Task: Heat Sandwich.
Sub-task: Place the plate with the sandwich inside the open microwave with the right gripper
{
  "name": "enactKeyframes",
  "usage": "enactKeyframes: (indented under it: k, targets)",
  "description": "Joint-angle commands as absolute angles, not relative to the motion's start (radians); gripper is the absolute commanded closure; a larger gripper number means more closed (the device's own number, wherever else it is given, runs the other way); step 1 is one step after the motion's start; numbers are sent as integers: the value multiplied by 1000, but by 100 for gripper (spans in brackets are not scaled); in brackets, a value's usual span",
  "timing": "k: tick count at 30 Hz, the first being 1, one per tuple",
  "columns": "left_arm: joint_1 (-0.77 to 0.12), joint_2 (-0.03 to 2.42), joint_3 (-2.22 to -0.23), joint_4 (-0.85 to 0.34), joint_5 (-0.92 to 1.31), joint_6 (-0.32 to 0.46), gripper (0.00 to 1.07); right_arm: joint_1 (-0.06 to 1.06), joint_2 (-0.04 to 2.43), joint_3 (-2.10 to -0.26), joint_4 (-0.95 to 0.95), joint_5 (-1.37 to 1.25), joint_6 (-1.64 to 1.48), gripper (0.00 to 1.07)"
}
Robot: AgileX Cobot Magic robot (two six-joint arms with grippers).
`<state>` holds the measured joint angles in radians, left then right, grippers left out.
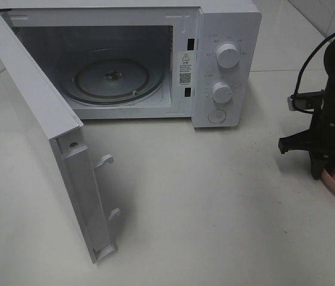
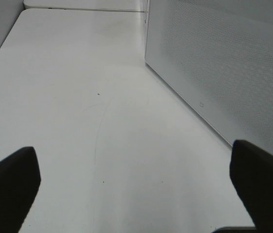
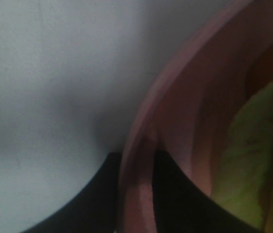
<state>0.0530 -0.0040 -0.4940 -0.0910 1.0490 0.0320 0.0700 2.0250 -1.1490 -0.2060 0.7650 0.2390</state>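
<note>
"So, what worries you most from here?"

"The grip. My right gripper has only the rim of the pink plate, at the far right edge of the table. The sandwich lies loose on that plate, its yellow-green filling showing just inside the rim. If I lift from one edge, I judge the plate may droop on the far side, and the sandwich could slide or shed a slice. A thin rim can also slip out from between the fingers if the pinch is shallow."

"And the way in?"

"The microwave stands well apart from the plate, across bare table. Its door hangs wide open, and the glass turntable inside has nothing on it. The risk there is clipping the cavity's lower lip or the control panel with the plate's edge, which would jolt the sandwich off."

"How do the jaws stand on the right?"

"They straddle the rim, one finger outside the plate and one inside, both dark tips against the pink edge. I read that as a pinch on the rim. How firm it is, I cannot tell."

"And the left?"

"My left gripper is spread as wide as it goes, holding and touching nothing. It hovers over the table beside a white perforated panel of the microwave. It is out of the overhead view, so I cannot place it closer than that."
</note>
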Motion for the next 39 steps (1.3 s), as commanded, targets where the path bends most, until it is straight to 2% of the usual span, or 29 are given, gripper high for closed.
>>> enactKeyframes:
  k: [1, 18, 29, 39]
  targets:
    - [53, -27, -491, -96, 1034, 32, 4, 59, 2061, -1131, -229, 771, 244, 107]
    - [53, -27, -491, -96, 1034, 32, 4, 65, 1913, -1130, -316, 857, 244, 107]
    - [53, -27, -491, -96, 1034, 32, 4, 154, 1798, -1119, -425, 962, 248, 107]
    - [53, -27, -491, -96, 1034, 32, 4, 256, 1639, -987, -478, 932, 275, 107]
